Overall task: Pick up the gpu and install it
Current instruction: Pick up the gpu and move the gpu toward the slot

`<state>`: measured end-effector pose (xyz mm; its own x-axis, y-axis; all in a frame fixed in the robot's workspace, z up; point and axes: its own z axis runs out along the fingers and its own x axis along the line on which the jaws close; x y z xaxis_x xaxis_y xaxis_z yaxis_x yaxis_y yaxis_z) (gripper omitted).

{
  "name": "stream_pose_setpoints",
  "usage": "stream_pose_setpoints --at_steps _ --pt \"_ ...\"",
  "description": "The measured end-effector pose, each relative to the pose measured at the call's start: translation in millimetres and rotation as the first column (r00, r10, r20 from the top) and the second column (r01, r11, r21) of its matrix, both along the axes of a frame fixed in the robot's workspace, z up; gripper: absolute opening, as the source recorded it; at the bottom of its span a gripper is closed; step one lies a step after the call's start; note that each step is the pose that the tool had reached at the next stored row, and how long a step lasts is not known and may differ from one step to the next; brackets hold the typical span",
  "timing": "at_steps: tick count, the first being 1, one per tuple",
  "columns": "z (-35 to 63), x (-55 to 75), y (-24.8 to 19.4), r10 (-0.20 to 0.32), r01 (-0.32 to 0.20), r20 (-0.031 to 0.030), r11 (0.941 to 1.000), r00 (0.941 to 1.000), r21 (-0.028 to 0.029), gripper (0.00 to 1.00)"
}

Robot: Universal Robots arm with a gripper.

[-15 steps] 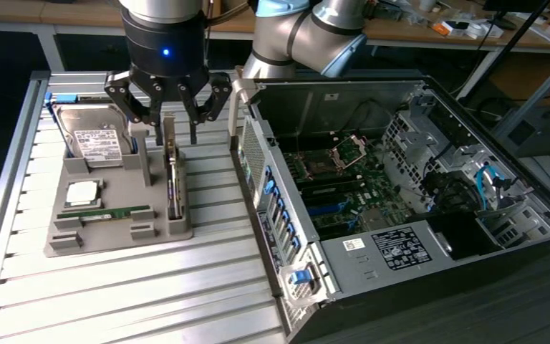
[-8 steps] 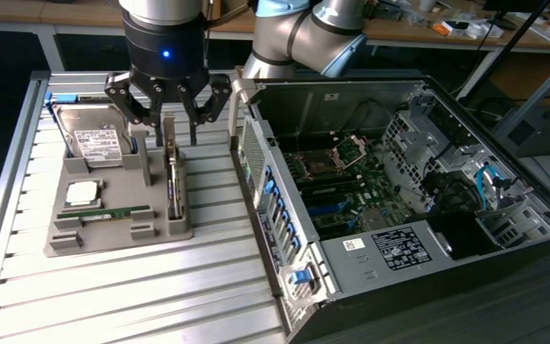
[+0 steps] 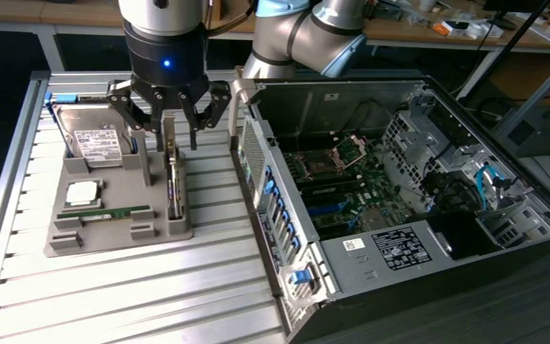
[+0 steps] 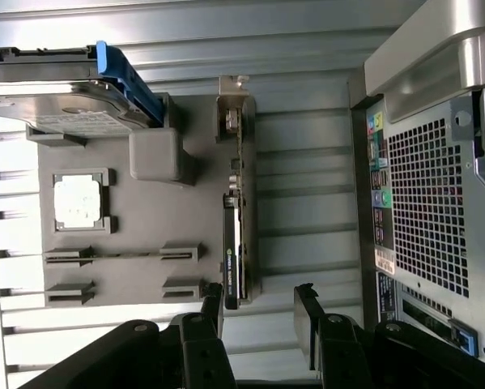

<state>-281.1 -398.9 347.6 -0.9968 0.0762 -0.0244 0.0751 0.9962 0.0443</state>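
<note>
The gpu point(image 3: 172, 175) is a thin dark card with a silver end bracket. It stands on edge in a slot along the side of the grey holder tray point(image 3: 112, 233) nearest the computer case. My gripper point(image 3: 170, 122) hangs above the card, nearer the end away from the bracket, open, with a finger on either side and nothing held. In the wrist view the gpu point(image 4: 235, 219) runs away from the gripper point(image 4: 258, 312). Its near end lies in the gap, closer to one of the fingers point(image 4: 212, 306) than to the other.
The tray also holds a silver hard drive point(image 3: 98, 140), a square processor chip point(image 3: 82, 191) and a green memory stick point(image 3: 103, 213). The open computer case point(image 3: 399, 193) lies at the exterior view's right with its motherboard point(image 3: 346, 183) exposed. Its rear panel point(image 4: 428, 194) stands close beside the tray.
</note>
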Motion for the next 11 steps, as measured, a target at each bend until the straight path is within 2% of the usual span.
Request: stream_pose_setpoints --at_steps 6,7,8,9,11 --pt "-5.8 0.0 0.0 0.000 0.000 0.0000 1.0000 1.0000 0.0000 0.48" --pt "-7.1 0.1 0.8 0.000 0.000 0.0001 1.0000 1.0000 0.0000 0.48" --pt "-10.3 0.6 4.8 0.000 0.000 0.0001 1.0000 1.0000 -0.0008 0.48" --pt "-13.2 0.6 6.5 0.000 0.000 -0.0001 1.0000 1.0000 -0.0014 0.48" --pt "-14.7 0.6 6.7 0.000 0.000 0.0000 1.0000 1.0000 -0.0015 0.48"
